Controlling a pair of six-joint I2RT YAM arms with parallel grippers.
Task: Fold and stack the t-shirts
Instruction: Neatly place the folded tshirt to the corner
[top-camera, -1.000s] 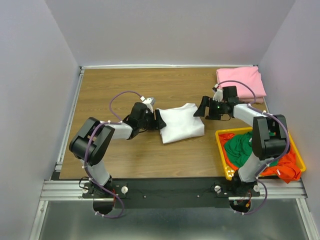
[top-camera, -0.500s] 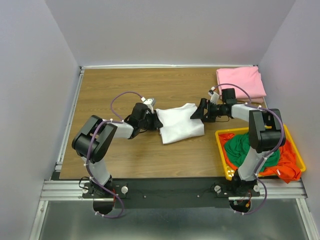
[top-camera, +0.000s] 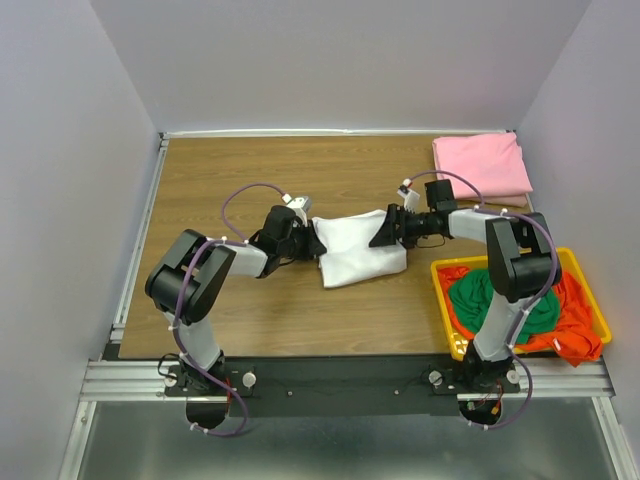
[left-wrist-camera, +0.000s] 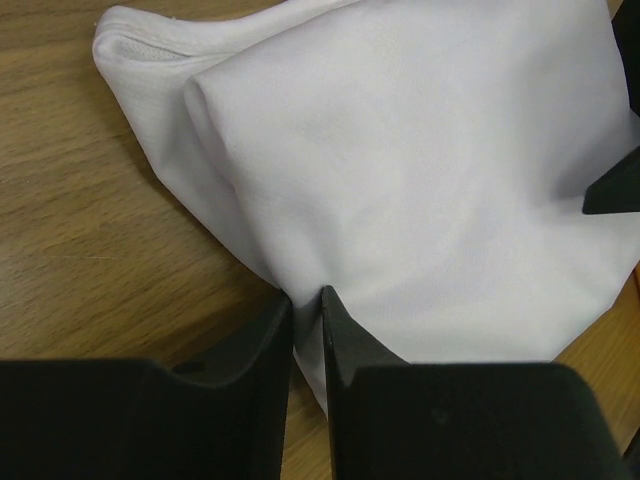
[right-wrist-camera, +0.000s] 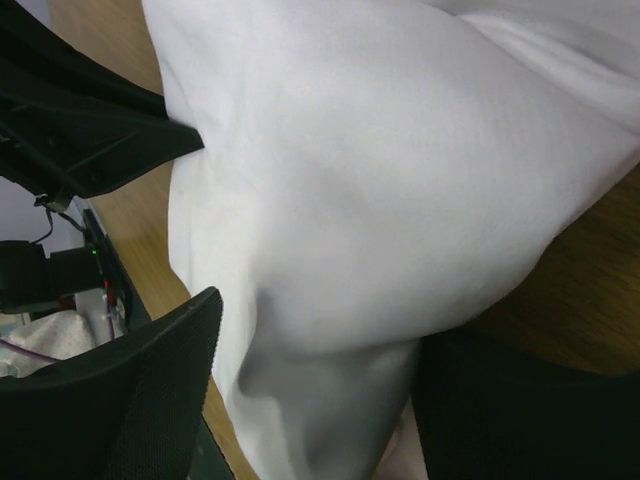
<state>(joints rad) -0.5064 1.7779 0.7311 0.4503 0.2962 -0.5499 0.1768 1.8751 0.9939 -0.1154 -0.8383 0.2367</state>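
Pinching the left edge of the white cloth t-shirt (top-camera: 360, 250), folded and a little rumpled near the middle of the brown wood-grain table (top-camera: 220, 180), with the black two-finger left gripper (left-wrist-camera: 306, 298), fingers clenched on a thin lip of fabric; straddling the shirt's right edge with the black two-finger right gripper (right-wrist-camera: 315, 345), fingers spread either side of a thick bulge of cloth and not yet clamped on it; judged as the pick-up before a carry to the folded pink cloth t-shirt (top-camera: 482, 166) at the far right corner, well apart from the white one; best to close the right side fully before any lift, taking all the layers in one bite rather than the top ply alone; then raise both ends together and level, keeping a light tension across the fold to prevent sagging or opening; avoid pulling the ends apart hard, given a seemingly shallow left hold, liable to slip; carry low but clear of the yellow plastic basket (top-camera: 447, 318) at the near right, with the green cloth t-shirt (top-camera: 490, 298) and the orange cloth t-shirt (top-camera: 578, 338) heaped in it; set down square on the pink one, edges matched, and release only once flat.
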